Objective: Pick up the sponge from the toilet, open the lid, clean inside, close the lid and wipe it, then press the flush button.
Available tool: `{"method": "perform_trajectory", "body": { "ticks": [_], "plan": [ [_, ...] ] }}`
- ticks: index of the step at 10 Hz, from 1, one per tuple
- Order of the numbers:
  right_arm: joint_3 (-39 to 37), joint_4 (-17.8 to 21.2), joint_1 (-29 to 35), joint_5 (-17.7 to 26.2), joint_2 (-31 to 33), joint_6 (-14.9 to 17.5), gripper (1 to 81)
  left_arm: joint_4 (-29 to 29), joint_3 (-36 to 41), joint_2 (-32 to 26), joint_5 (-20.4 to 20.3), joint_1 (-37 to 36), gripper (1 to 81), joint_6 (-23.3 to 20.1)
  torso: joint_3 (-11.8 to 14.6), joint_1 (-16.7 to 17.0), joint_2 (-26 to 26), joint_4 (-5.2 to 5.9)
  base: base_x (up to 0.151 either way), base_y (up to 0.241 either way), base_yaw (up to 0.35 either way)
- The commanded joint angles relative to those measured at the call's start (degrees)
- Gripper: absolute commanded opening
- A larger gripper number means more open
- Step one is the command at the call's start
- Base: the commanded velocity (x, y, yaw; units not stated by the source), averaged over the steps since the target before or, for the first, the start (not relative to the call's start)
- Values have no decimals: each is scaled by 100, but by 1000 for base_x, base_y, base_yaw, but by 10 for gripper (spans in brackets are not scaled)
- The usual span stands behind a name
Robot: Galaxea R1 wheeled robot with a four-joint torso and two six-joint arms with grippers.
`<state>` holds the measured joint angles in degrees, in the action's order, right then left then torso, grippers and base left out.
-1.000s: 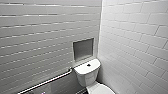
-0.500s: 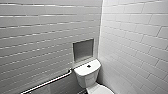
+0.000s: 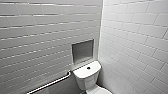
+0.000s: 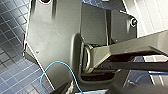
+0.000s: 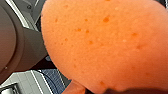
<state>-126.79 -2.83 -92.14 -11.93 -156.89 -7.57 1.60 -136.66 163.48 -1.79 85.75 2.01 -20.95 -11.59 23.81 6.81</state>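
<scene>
Though close-up, sponge (image 5: 105,45) in right hand (image 5: 106,89).

The head camera looks forward and down from high up, well back from a glossy white ceramic toilet (image 3: 87,75) at lower centre of frame. The left wrist camera faces a dark blue small-tiled floor (image 4: 12,62). The right wrist camera, very close to a bright orange-red porous sponge (image 5: 107,45), shares that floor.

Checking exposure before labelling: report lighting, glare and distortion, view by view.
Head view: the wide-angle lens bows the tile lines; glare streaks the wall tiles; the toilet is evenly lit. Left wrist view: the white tiles are brightest, the blue floor tiles dimmer. Right wrist view: the sponge is evenly lit, no glare.
</scene>
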Motion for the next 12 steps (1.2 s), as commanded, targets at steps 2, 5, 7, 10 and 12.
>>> {"method": "perform_trajectory", "body": {
  "ticks": [2,5,7,10,12],
  "plan": [
    [86,-95,120,315,112,-16,10,-54,78,-78,311,-203,811,27,0,0,0,0,83,0,0],
    [86,-104,120,323,129,-8,10,-54,78,-78,311,-203,811,19,0,0,0,0,83,0,0],
    [86,-95,120,323,129,-8,10,-54,78,-78,311,-203,811,19,0,0,0,0,86,0,0],
    [86,-86,138,323,129,-8,10,-54,78,-78,311,-203,811,19,0,0,0,0,86,0,0],
    [77,-95,138,323,129,-8,10,-54,78,-69,311,-195,811,19,0,-2,-2,0,86,0,0]
  ]
}}
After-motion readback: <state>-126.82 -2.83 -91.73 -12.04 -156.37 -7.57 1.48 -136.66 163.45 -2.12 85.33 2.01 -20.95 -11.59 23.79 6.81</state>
